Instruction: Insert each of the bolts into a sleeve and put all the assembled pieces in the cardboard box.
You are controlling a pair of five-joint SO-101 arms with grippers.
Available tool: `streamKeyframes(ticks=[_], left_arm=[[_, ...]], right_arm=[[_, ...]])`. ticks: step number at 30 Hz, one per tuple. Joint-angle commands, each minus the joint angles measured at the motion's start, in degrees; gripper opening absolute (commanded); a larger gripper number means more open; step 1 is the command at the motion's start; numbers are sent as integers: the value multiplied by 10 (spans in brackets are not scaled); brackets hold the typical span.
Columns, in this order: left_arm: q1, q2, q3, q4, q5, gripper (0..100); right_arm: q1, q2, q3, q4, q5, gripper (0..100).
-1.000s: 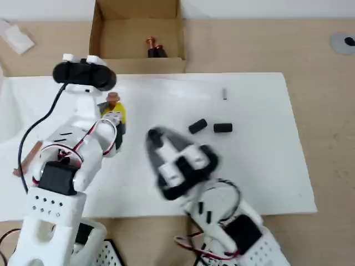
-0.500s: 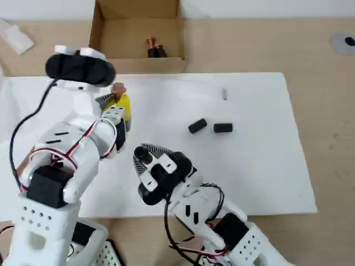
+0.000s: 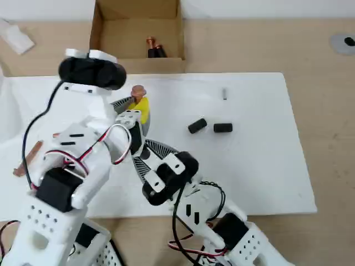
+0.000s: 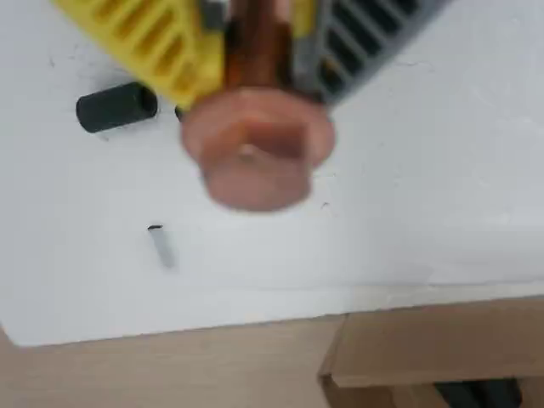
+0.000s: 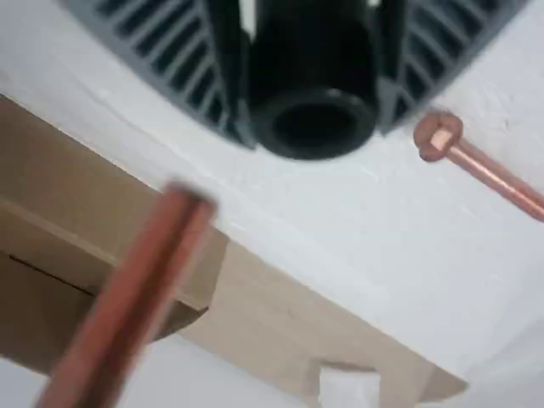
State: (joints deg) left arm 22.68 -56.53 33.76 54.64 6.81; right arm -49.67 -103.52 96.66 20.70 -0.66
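The left gripper (image 3: 133, 103) pinches a copper bolt (image 3: 137, 91) between its yellow and grey fingers. The bolt's head pokes out toward 12 o'clock. Just below, at 6 o'clock, the right gripper (image 5: 314, 89) squeezes a black sleeve (image 5: 313, 127) with its round hole showing. I think the job now is to join the two. Point the bolt's thin end straight at the hole, go slowly, and hold both tight so nothing slips. Two spare sleeves (image 3: 197, 126) lie at 3 o'clock. The cardboard box (image 3: 138, 65) sits at 12 o'clock with two finished pieces (image 3: 153, 47) inside.
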Motion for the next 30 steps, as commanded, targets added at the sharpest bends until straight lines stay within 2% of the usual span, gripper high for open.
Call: streamKeyframes(ticks=[1, 5, 13, 24, 30], left_arm=[[-19, -21, 23, -50, 26, 4], [-55, -71, 76, -102, 53, 4], [-56, -178, 158, -148, 53, 4], [-43, -185, 244, -224, 53, 5], [-42, -186, 257, -219, 54, 5]], right_arm=[[14, -103, -6, -18, -27, 9], [42, -101, -5, -18, -48, 9], [44, -100, -3, -18, -48, 9], [44, -100, -2, -18, -47, 9], [44, -100, -1, -16, -47, 9]])
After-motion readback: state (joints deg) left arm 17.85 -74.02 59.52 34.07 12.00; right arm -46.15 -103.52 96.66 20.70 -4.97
